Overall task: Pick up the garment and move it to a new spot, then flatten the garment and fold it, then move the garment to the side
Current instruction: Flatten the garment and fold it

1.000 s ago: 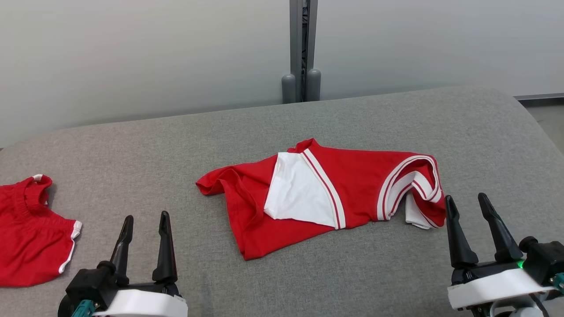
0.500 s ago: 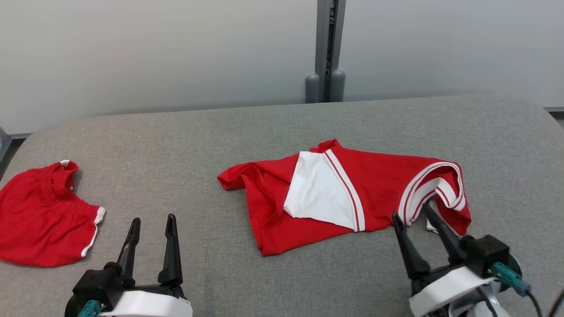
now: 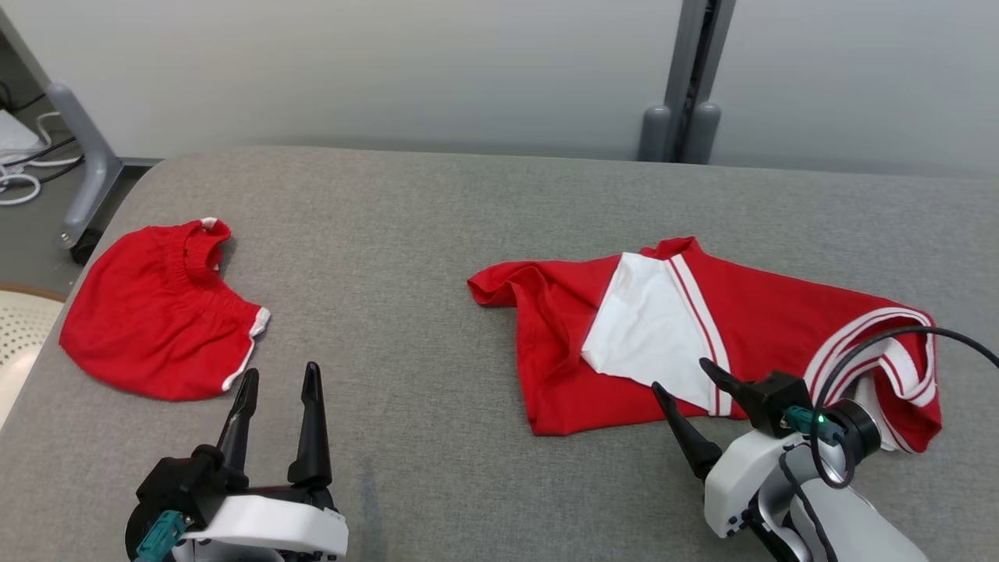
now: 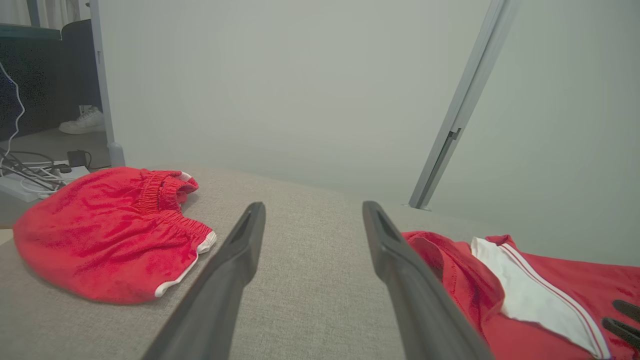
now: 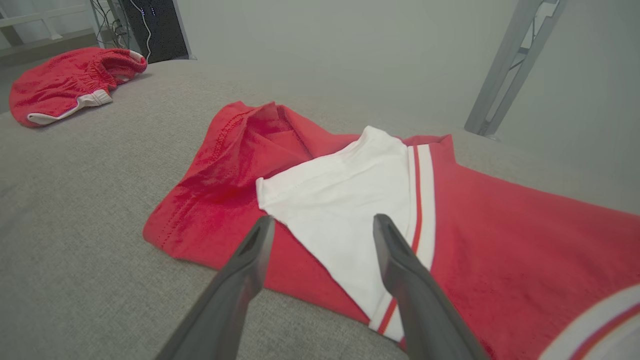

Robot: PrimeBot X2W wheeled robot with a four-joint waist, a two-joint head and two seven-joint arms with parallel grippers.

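Left end effector (image 3: 281,373) hovers low at the near left of the grey fabric-covered table (image 3: 421,234), its two dark fingers spread apart with nothing between them. Off the table's far left corner, loose white and black cables (image 3: 23,168) lie on the floor beside a grey frame leg (image 3: 86,156). Red shorts (image 3: 156,312) with white trim lie crumpled near the table's left edge, well apart from the garment (image 3: 773,312), a red shirt with a white panel and white stripes that lies rumpled right of centre. Behind it a grey metal post (image 3: 695,78) rises against the pale wall. Over the garment's near edge, the right end effector (image 3: 680,375) has its fingers spread, straddling the white panel's lower point; contact with the cloth cannot be told. A black cable (image 3: 897,336) arcs from that wrist across the garment's striped right end.
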